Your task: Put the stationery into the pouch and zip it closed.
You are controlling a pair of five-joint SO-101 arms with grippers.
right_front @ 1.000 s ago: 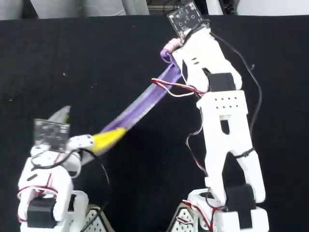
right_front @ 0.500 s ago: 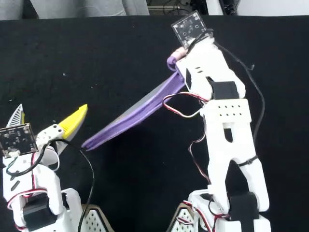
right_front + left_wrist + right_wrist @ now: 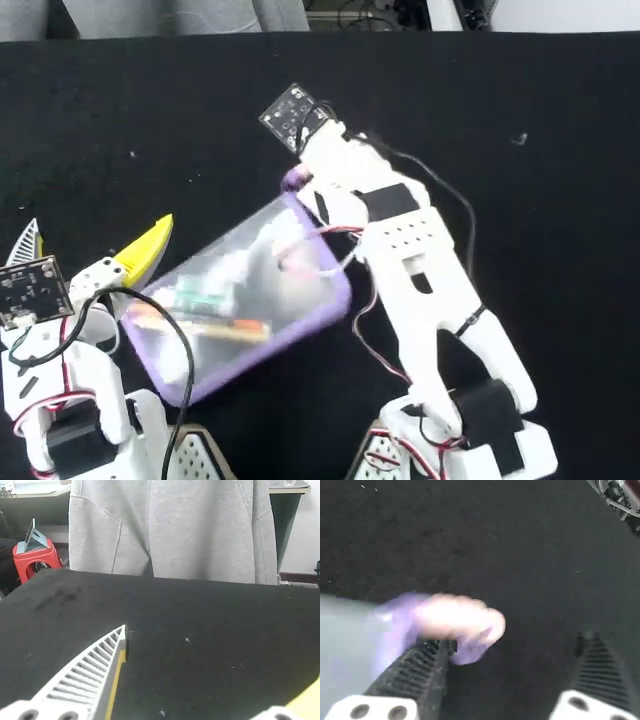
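- Right gripper (image 3: 515, 645) has its 2 fingers spread wide and nothing pinched. The blurry pink tab (image 3: 460, 622) at the pouch's corner sits right against 1 finger, not clamped.
- Left gripper (image 3: 100, 228) is spread open too and holding nothing. It hangs over the black table (image 3: 500, 100) just off the pouch's near end.
- Pouch (image 3: 290, 300) is just let go and still dropping toward the table between the 2 arms, set at a slant, with its far corner tucked under the right gripper. It has clear sides and a purple rim.
- Stationery (image 3: 215, 300) shows through the clear side, so it looks like it's already in there. Can't tell from these shots whether the zip is shut.
- Handling guess: it's soft and floppy, so it'll sag and fold if lifted by 1 corner. The plastic is probably slick too. Seems light overall, but the loose bits inside will slide toward whichever end dips.
- Where I'd grab: the pink tab for the zip pull, since it's small and sticks out. Then use the other gripper on the purple rim at the opposite end to brace it. Pull without that and the whole thing just drags along.
- I'd pinch the rim, not the clear middle, which would just buckle.
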